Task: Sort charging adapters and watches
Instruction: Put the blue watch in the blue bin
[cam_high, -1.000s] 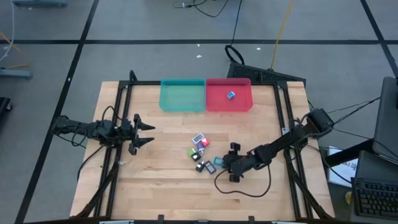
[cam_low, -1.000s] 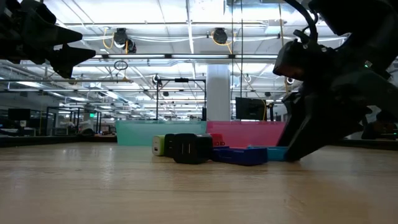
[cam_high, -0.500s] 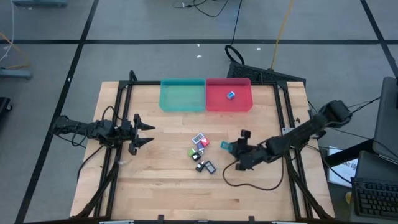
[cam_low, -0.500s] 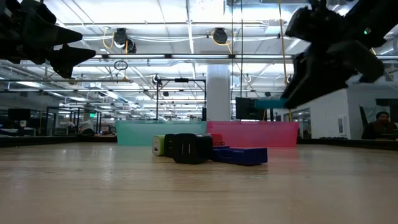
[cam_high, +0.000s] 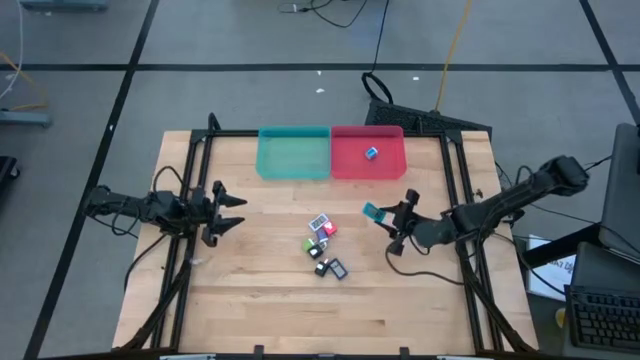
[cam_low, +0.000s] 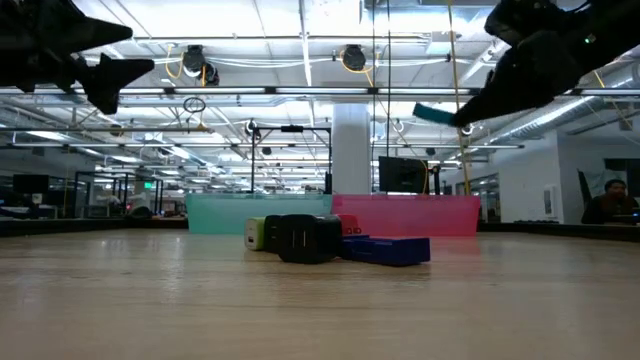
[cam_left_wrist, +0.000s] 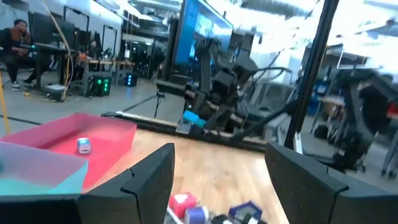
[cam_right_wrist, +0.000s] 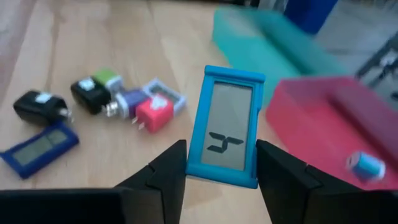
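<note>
1. We see the right gripper (cam_high: 385, 217) lifted above the bench (cam_high: 260, 300), right of the pile, its jaws pinching a teal watch (cam_right_wrist: 225, 133) by its long edges; the hold is narrow, so a jolt could twist it free.

2. The red tray (cam_high: 390, 165) already holds a light blue adapter (cam_high: 371, 153); a release there would mix the sorts; the teal tray (cam_high: 293, 155) lies farther left.

3. The left gripper (cam_high: 235, 208) waits at the left, jaws spread.

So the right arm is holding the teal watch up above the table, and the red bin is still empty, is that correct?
Not quite: the red bin is not empty. The high view shows one small light blue adapter already lying in it. The rest holds: the right gripper has its jaws closed on the teal watch and carries it clear above the table.
</note>
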